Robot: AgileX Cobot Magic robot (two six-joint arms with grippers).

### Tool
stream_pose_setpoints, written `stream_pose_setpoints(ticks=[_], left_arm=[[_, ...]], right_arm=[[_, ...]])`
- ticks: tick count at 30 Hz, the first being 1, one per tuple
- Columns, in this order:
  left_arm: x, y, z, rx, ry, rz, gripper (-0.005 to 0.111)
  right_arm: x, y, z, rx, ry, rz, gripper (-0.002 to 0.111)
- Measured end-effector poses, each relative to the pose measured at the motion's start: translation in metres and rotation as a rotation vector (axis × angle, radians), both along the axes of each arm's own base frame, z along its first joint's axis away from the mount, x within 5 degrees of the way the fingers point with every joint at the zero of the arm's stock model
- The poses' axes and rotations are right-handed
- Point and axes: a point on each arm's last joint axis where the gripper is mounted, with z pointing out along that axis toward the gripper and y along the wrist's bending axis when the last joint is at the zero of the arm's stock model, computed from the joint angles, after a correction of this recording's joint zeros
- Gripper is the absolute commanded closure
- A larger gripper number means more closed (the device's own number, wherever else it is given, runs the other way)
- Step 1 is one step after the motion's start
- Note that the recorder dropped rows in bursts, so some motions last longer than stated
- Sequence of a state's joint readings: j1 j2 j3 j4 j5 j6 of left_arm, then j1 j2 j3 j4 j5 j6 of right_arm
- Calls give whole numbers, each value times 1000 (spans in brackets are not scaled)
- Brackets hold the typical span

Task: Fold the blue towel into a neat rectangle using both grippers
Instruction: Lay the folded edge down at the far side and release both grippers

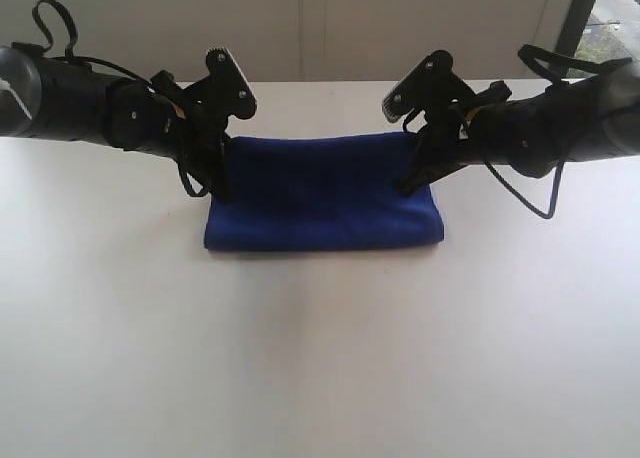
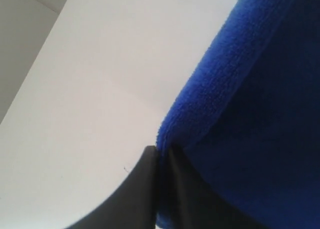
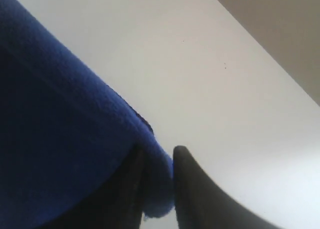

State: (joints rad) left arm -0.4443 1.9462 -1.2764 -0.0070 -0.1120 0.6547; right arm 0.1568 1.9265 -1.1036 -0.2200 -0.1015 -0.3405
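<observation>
The blue towel [image 1: 325, 193] lies folded into a wide rectangle on the white table [image 1: 320, 358], its rounded fold towards the near side. My left gripper [image 1: 222, 185] points down at the towel's far left corner. In the left wrist view its jaws [image 2: 162, 153] are nearly together, pinching a thin edge of the towel [image 2: 250, 114]. My right gripper [image 1: 411, 185] stands at the far right corner. In the right wrist view its jaws [image 3: 159, 156] are parted, and a loose rounded bulge of the towel [image 3: 50, 139] sits between them.
A pale wall rises behind the table's far edge [image 1: 320, 81], close behind both arms. A window strip [image 1: 600, 18] shows at the back right. Both black arms reach in from the sides, cables looping off them.
</observation>
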Motion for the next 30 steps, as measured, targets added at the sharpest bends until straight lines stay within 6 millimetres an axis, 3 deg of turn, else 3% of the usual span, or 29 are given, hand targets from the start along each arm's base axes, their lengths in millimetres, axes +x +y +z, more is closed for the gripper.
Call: stream_pose_setpoints(ticks=[4,13,18,23,25,30], left_arm=[[0,0,0,-1,-2,0,57],[0,0,0,-1,-2,0,57],[-1,0,1,0,1,0,70],[-9,3,8,-49,114,64,97],[-13,4,6,-65,174,96,107],[-17,3,3,-157,298,199,107]], right_arm=[[0,0,0,1,-2,0,77],[3,-3,3,62,-30,-50,77],[1,-8,13,118,-24,-113,85],[-4,-10,25,231,100,-237,108],[-1,-9,25,270,180,-289,108],[14,-5,19,304,330,-355,108]])
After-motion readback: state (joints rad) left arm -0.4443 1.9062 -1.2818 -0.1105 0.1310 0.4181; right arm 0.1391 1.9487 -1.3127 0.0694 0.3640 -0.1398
